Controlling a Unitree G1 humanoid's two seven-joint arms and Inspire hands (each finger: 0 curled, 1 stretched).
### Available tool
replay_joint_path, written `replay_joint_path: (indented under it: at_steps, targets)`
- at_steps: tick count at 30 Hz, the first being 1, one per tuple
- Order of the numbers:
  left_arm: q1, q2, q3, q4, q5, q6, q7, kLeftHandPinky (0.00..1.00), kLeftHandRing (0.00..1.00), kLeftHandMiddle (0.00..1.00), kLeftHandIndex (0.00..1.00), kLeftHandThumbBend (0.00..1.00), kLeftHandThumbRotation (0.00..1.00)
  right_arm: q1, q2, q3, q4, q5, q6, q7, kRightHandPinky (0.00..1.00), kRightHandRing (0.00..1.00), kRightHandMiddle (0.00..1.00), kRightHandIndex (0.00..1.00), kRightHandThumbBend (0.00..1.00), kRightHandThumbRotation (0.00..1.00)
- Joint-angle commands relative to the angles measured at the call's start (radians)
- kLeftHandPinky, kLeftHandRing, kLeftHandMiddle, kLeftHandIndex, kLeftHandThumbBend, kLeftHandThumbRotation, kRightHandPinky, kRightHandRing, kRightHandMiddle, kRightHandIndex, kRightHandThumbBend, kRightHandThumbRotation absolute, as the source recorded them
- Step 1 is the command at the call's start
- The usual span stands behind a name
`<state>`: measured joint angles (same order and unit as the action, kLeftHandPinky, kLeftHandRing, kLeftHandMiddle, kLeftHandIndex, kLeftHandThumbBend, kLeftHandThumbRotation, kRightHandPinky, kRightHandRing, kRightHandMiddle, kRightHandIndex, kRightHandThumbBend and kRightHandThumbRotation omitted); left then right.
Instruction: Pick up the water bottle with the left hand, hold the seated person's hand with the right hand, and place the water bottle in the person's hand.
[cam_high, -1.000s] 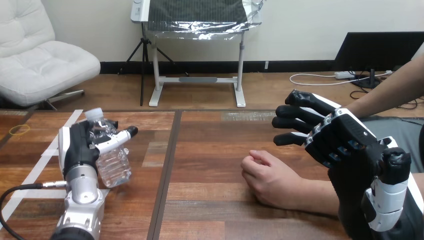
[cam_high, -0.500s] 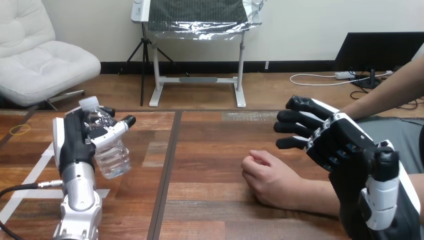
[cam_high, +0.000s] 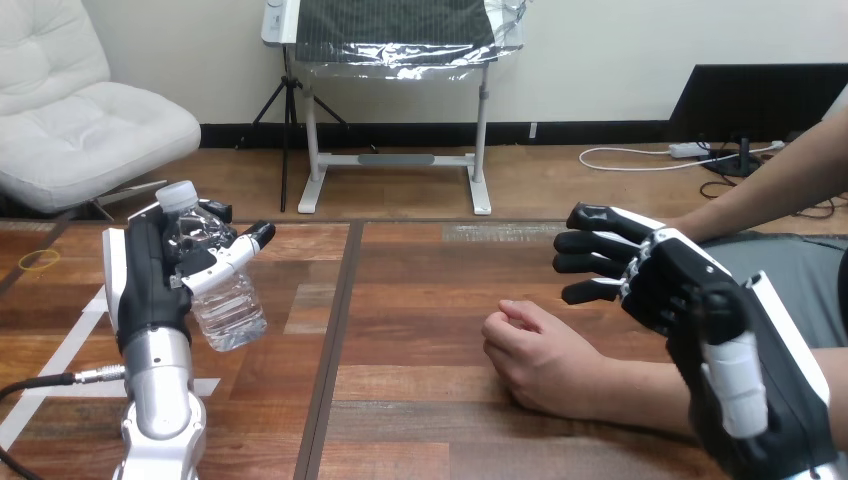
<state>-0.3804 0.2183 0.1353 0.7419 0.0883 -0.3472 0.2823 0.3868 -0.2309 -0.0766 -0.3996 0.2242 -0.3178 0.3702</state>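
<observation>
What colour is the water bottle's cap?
White; the cap of the water bottle shows best in the head view.

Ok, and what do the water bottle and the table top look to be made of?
The water bottle looks like thin clear plastic with a glossy finish: the wood shows through it and its wall is ribbed and crinkled. Its white cap is opaque, probably plastic too. The table is brown wood planks or a wood-look veneer with a soft sheen. Grain and plank seams show, but not which of the two it is.

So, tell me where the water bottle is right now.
On the head view's left side, the water bottle is tilted, gripped by the left robot hand over the wooden table, apart from the person's hand resting right of centre.
</observation>
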Motion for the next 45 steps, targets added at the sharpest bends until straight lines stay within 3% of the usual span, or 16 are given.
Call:
replay_joint_path:
  at_steps: [1,24,45]
  targets:
    - [-0.022,0.006,-0.02,-0.232,0.02,-0.093,-0.017,0.28,0.34,0.4,0.42,0.68,0.0,-0.174,-0.054,-0.058,0.067,-0.066,-0.03,-0.024,0.63,0.73,0.76,0.78,0.79,0.94]
    - [0.041,-0.008,-0.024,-0.411,0.027,-0.083,-0.06,0.27,0.33,0.39,0.41,0.7,0.0,-0.376,-0.193,-0.095,0.271,-0.227,-0.091,-0.028,0.65,0.78,0.8,0.78,0.78,0.8]
    - [0.065,-0.021,-0.022,-0.517,0.022,-0.046,-0.111,0.27,0.33,0.39,0.41,0.71,0.0,-0.483,-0.338,-0.086,0.399,-0.344,-0.079,-0.014,0.67,0.81,0.84,0.82,0.81,0.67]
